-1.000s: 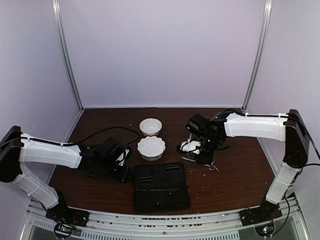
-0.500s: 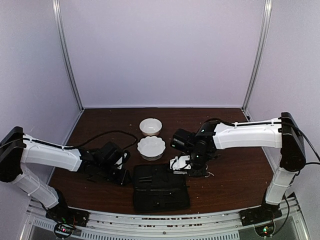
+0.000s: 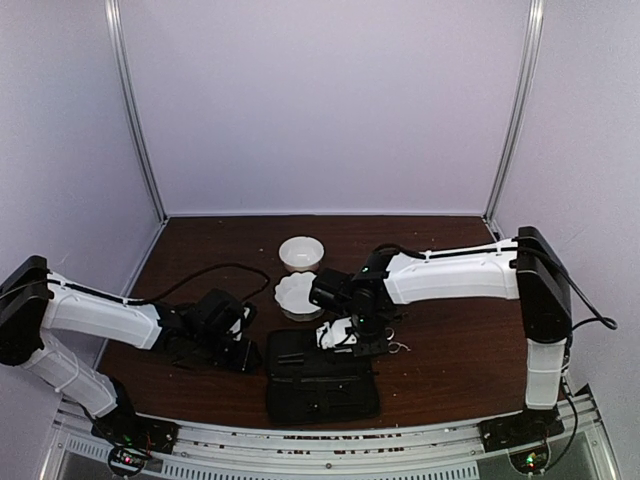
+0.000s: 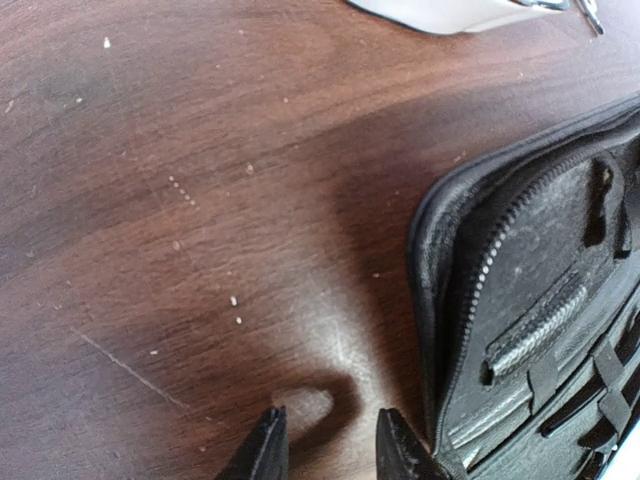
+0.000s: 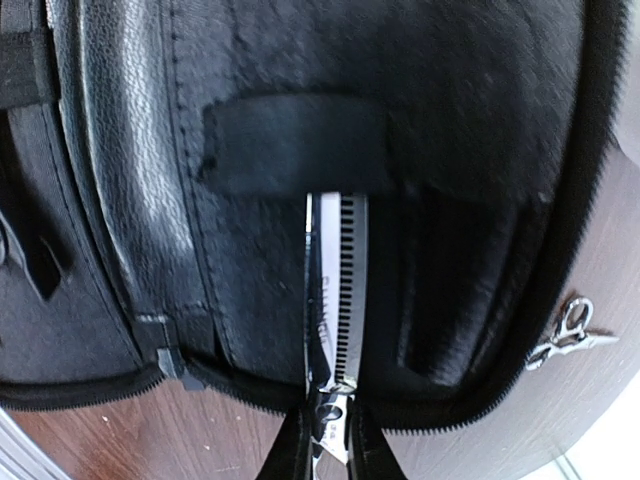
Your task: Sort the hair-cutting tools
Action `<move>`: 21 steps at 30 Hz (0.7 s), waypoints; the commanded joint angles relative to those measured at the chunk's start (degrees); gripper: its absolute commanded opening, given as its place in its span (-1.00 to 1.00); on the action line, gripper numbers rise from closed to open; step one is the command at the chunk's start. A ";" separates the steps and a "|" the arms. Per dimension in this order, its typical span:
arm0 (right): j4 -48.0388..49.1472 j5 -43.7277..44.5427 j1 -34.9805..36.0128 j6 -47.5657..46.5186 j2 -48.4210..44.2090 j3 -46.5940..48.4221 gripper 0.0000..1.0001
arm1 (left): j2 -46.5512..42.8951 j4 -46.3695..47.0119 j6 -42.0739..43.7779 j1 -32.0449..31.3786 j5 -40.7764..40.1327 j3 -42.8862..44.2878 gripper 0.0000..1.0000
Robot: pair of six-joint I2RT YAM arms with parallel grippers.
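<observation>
My right gripper [image 5: 328, 445] is shut on a pair of silver scissors [image 5: 336, 300] with a toothed blade, gripped near the pivot. The blades point across the open black case [image 5: 250, 200], just below an elastic loop [image 5: 295, 145]. In the top view the right gripper [image 3: 345, 335] is at the case's far edge [image 3: 320, 385]. My left gripper [image 4: 330, 450] is open and empty, low over bare table just left of the case [image 4: 540, 300]; in the top view it [image 3: 243, 347] is beside the case's left edge. The black stick tools do not show clearly.
A scalloped white bowl [image 3: 300, 293] and a round white bowl [image 3: 301, 252] stand behind the case. The scalloped bowl's rim [image 4: 440, 10] shows at the top of the left wrist view. Another pair of silver scissors lies at the case's edge.
My right arm has swung left and nearer with the scissors, from the table right of the bowls to over the case's far edge. My left gripper has shifted slightly beside the case.
</observation>
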 commanded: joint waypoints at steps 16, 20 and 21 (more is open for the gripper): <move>-1.15 -2.06 1.88 -2.83 5.51 7.12 -1.00 | 1.40 -0.68 -1.84 0.42 -1.25 -1.25 -0.37; -0.46 -5.06 1.99 -2.97 7.38 8.51 -1.00 | 0.79 -1.56 -2.35 0.72 -2.05 -1.85 -0.39; -0.53 -5.72 2.07 -2.94 7.89 9.04 -1.00 | 0.40 -1.72 -2.65 0.81 -2.39 -2.22 -0.40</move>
